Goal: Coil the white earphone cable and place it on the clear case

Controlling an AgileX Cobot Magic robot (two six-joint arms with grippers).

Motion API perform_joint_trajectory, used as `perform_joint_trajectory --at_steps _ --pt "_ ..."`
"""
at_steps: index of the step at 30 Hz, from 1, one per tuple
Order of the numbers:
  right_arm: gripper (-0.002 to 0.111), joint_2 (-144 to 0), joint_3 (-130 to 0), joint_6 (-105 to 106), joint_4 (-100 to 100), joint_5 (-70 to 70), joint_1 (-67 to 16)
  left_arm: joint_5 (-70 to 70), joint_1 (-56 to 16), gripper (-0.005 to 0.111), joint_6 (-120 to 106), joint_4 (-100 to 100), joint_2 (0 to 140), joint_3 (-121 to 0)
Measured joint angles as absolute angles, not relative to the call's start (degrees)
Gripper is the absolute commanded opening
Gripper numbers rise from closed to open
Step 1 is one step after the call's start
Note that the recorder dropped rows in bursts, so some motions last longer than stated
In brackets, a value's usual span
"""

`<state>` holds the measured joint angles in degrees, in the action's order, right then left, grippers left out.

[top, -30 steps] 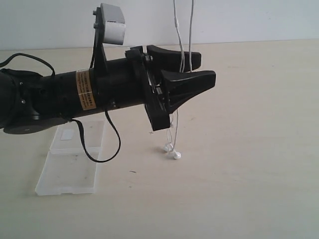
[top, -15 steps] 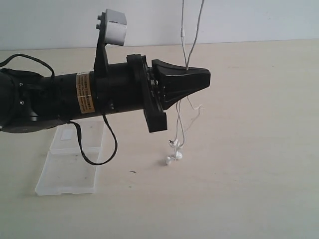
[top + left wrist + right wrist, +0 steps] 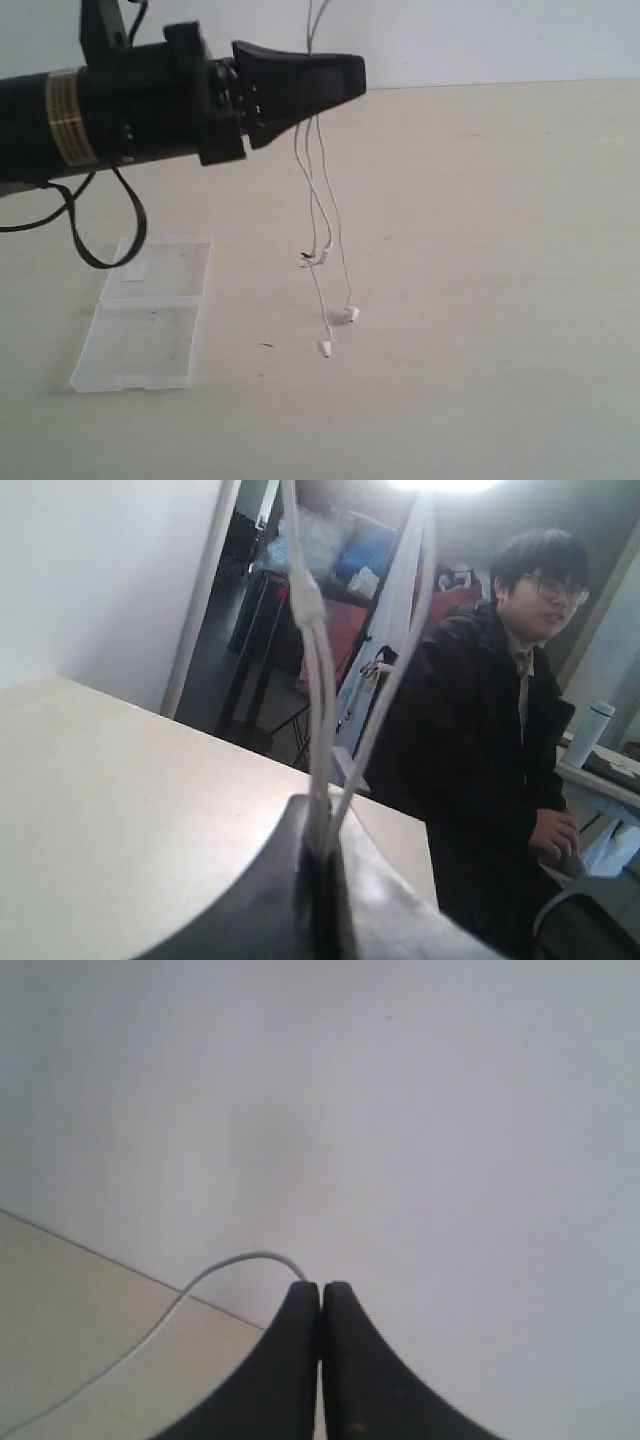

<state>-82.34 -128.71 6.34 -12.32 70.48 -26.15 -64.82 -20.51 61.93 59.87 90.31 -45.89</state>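
White cable [image 3: 322,252] hangs in two thin strands from above the exterior view's top edge, passes through the left gripper [image 3: 345,78], and drops to the table [image 3: 500,250]. That gripper is held level, well above the table, with its jaws pressed together on both strands. The left wrist view shows the same pinch: the strands rise out of the seam between the closed fingers [image 3: 290,880] and spread apart higher up. Below the gripper the strands meet at a small junction just over the table, and the two earbuds [image 3: 351,313] lie on the wood near each other. The case [image 3: 140,340] lies open and flat on the table to the left of the earbuds, apart from the cable, with a small white label [image 3: 134,270] on its far half. In its own wrist view the right gripper [image 3: 320,1290] has its jaws closed tip to tip, and the cable [image 3: 240,1259] arches out from between them.
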Motion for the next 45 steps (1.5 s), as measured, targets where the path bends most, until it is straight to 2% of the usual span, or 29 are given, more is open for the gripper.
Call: perform_joint_trajectory --at_steps 6,18,30,45 --pt "0.0 -83.53 -127.23 4.0 -18.67 70.37 -26.15 -64.59 -17.48 0.0 69.06 62.02 83.93 -45.89" --pt "0.0 -86.72 -110.52 1.51 -22.04 70.48 -26.15 -58.87 -17.27 0.0 73.64 63.87 76.03 -45.89" --pt "0.0 -86.85 -95.98 -2.06 -22.29 69.66 -26.15 -52.43 -17.27 0.0 74.93 64.99 75.63 -45.89" --pt "0.0 -86.85 -81.43 -2.99 -21.47 60.21 -26.15 -52.14 -17.27 0.0 76.1 64.99 75.63 -45.89"
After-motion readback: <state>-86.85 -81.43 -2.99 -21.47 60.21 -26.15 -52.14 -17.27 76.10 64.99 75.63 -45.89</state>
